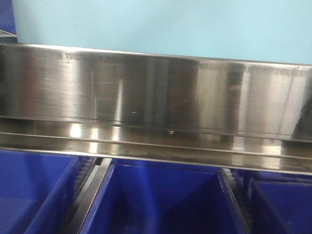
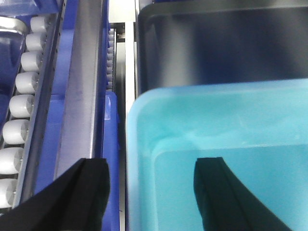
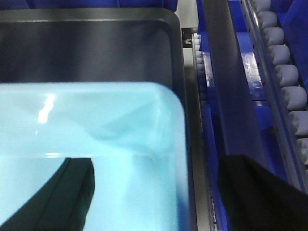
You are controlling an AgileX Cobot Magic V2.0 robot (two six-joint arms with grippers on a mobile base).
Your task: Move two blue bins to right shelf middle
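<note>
Blue bin (image 1: 166, 17) — behind shiny shelf rail (image 1: 159, 89).

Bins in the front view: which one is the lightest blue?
The big bin at the top, above the shiny steel rail. It is pale sky-blue; the three bins below are dark blue.

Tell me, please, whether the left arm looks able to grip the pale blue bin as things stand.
Probably yes: the left gripper stands open astride the side wall of the pale blue bin, one finger outside, one inside, and nothing but that wall lies between them.
</note>
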